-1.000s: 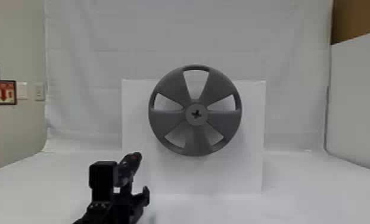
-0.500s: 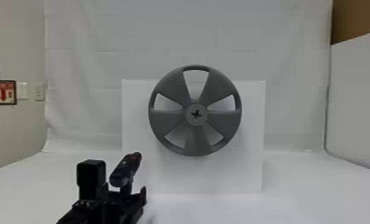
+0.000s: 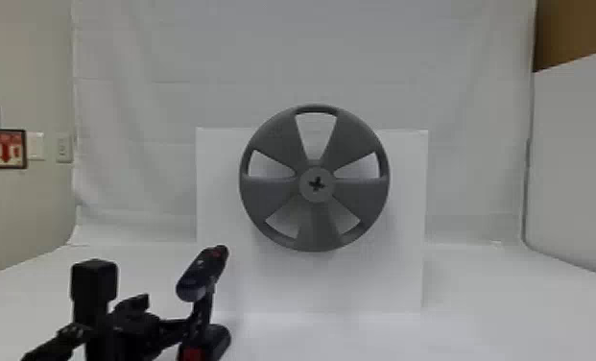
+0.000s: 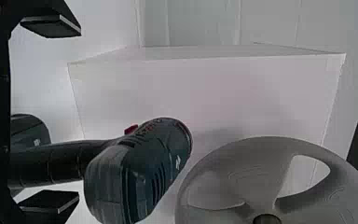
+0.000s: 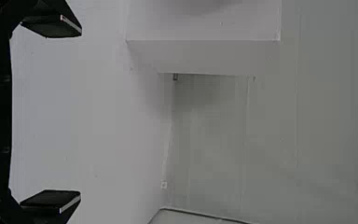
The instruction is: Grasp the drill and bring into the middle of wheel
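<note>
The left gripper (image 3: 160, 319) is seen low on the left of the head view, its fingers (image 4: 51, 27) held wide apart in its wrist view. Into the space between them the handle (image 4: 51, 163) of the drill (image 3: 200, 278) is seen to run, closer to one finger than to the other. The drill is not clamped; whether it is touched anywhere cannot be told. In the head view it is held or stood upright, just beside the gripper on the right, with its body on top and slanted away from the robot. Its base (image 3: 217, 338) is partly cut off by the lower edge, so what it is borne by cannot be made out.

The fingers of the right gripper (image 5: 79, 114) are also parted widely, with nothing gripped.

Farther forward, to the right of the drill and higher in the head view, the grey wheel (image 3: 270, 194) is set upright against the white box (image 3: 397, 269). Five spokes are joined at its hub (image 3: 316, 192), which is marked by a dark cross. The drill is well apart from that hub.

The white table (image 3: 493, 307) is backed by a pale cloth (image 3: 311, 53). On the wall at far left a red and white sign (image 3: 5, 149) is mounted.
</note>
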You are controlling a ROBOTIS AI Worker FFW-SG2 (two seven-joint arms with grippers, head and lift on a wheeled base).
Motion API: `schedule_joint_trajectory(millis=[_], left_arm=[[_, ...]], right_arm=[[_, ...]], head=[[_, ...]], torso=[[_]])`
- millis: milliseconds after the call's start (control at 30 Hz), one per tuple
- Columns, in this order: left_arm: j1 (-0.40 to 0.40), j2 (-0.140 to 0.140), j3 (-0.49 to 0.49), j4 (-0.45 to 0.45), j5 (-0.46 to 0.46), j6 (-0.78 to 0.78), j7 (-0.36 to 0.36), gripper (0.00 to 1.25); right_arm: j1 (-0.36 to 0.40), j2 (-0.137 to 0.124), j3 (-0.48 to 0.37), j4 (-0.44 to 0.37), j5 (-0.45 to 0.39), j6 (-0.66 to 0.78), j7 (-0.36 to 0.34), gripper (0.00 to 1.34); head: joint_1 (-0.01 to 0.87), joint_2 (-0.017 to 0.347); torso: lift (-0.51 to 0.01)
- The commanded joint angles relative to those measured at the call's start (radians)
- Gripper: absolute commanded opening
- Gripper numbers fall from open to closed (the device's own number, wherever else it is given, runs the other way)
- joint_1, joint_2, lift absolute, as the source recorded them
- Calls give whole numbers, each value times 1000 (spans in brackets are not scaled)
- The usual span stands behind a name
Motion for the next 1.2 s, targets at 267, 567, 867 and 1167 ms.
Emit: schedule_joint_trajectory(millis=[267, 567, 867, 1167], left_arm=[[-19, 36, 115, 28, -65, 44, -206, 1186], [-2, 34, 190, 26, -88, 44, -169, 1183], [33, 33, 231, -23, -60, 40, -2, 1151], [60, 13, 219, -139, -25, 78, 168, 1143]], right_arm=[[5, -1, -6, 0, -2, 0, 0, 1258], [8, -2, -20, 0, -6, 0, 0, 1258], [14, -2, -23, 0, -8, 0, -1, 1258], [16, -4, -23, 0, -8, 0, 0, 1258]], head=[[54, 31], [54, 31], [54, 31], [54, 31]], torso=[[-403], [-403], [-403], [-403]])
